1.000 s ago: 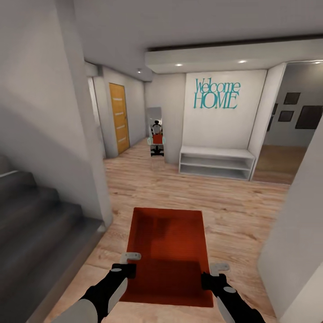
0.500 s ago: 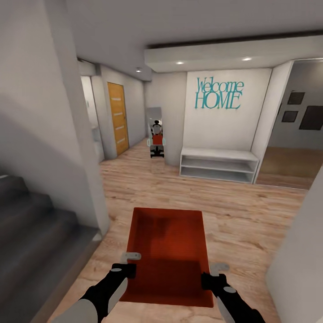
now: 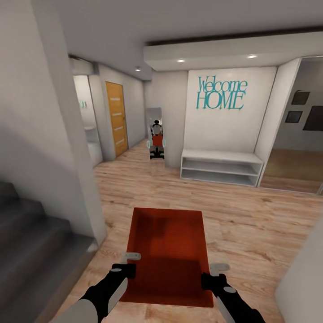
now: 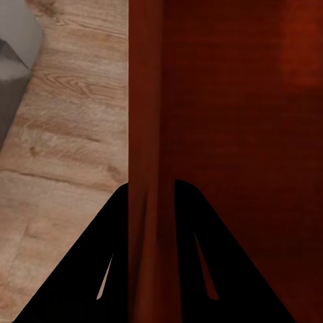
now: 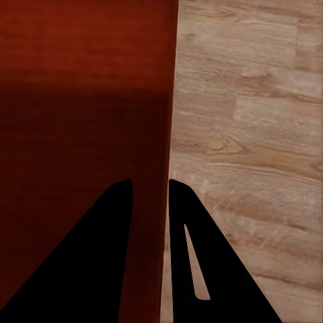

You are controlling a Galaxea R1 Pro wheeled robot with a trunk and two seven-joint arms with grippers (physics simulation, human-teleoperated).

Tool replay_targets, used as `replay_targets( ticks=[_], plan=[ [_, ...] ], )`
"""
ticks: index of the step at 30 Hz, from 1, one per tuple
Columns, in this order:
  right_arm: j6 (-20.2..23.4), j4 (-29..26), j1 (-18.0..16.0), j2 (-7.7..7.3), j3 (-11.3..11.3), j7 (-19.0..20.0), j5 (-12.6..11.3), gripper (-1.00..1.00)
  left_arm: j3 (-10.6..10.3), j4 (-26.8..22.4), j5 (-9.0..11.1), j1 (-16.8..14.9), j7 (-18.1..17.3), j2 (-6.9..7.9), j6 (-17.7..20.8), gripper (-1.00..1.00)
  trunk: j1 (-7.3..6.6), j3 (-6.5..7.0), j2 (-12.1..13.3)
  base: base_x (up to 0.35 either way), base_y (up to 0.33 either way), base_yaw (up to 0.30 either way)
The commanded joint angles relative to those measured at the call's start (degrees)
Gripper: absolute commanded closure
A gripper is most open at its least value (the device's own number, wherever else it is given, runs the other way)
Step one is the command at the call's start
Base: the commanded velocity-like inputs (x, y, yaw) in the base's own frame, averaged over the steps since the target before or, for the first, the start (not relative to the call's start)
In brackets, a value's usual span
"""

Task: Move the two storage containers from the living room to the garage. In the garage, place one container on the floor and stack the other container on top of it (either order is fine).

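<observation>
The orange-red storage container (image 3: 168, 251) rides low ahead of the robot over the wood-plank floor (image 3: 251, 224), apparently holding nothing. The left gripper (image 4: 153, 202) pinches its left wall, and the right gripper (image 5: 149, 198) pinches its right wall.

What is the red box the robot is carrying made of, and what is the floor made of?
The storage container looks like orange-red plastic: smooth, one even colour, thin straight walls; its finish seems matt, though that is hard to tell in a render. The floor looks like light wood planks, showing grain, knots and board seams, with a slight sheen.
</observation>
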Motion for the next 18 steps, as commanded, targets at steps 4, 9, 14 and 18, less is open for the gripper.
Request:
replay_targets(
  ticks=[4, 9, 14, 18],
  plan=[
    [3.8, 0.1, 0.0, -0.01, 0.4, -0.2, -0.1, 1.00, -1.8, -3.9, 0.6, 0.0, -2.7, -2.62, 0.3, 1.00, 0.06, -0.04, -0.1, 0.334, 0.000, 0.000],
    [3.8, 0.1, 0.0, -0.01, 0.4, -0.2, -0.1, 1.00, -1.8, -3.9, 0.6, 0.0, -2.6, -2.62, 0.3, 1.00, 0.06, -0.04, -0.1, 0.334, 0.000, 0.000],
    [3.8, 0.1, 0.0, -0.01, 0.4, -0.2, -0.1, 1.00, -1.8, -3.9, 0.6, 0.0, -2.6, -2.62, 0.3, 1.00, 0.06, -0.04, -0.1, 0.334, 0.000, 0.000],
    [3.8, 0.1, 0.0, -0.01, 0.4, -0.2, -0.1, 1.00, -1.8, -3.9, 0.6, 0.0, -2.6, -2.62, 0.3, 1.00, 0.06, -0.04, -0.1, 0.334, 0.000, 0.000]
  ],
)
